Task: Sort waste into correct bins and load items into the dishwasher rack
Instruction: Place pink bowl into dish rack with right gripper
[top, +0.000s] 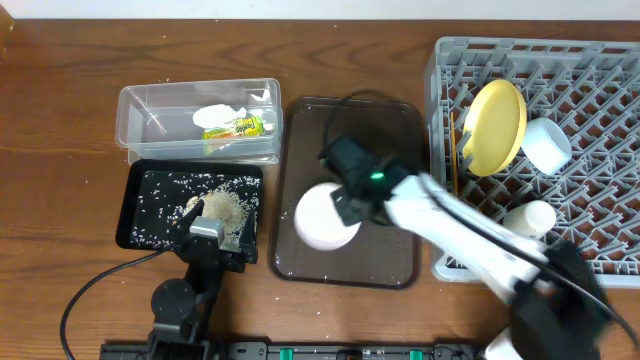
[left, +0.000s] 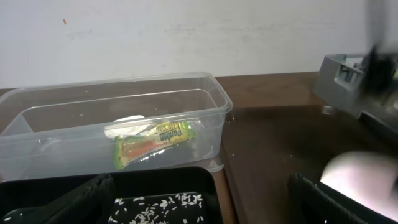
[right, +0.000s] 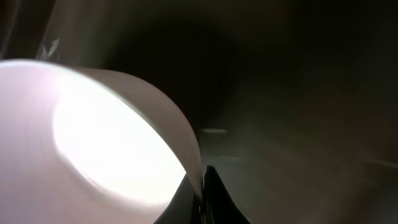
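Observation:
A white bowl (top: 322, 217) (right: 93, 137) is held above the dark-brown serving tray (top: 390, 130). My right gripper (top: 345, 205) (right: 202, 186) is shut on the bowl's rim, one finger inside and one outside. My left gripper (top: 215, 225) (left: 199, 199) hangs open over the black tray (top: 135, 205) (left: 155, 180), which holds rice scraps (top: 190, 185) (left: 161, 205). The clear tub (top: 130, 120) (left: 211, 99) holds the white tissue (top: 215, 113) and the green-and-orange wrapper (top: 235, 127) (left: 155, 140). In the grey rack (top: 600, 120) stand the yellow plate (top: 495, 125), a pale bowl (top: 547, 145) and a white cup (top: 530, 217).
The rack fills the right side, its left wall close to the serving tray. The tub and black tray lie one behind the other left of the serving tray. A cable (top: 90, 290) runs from the left arm's gripper across the front left.

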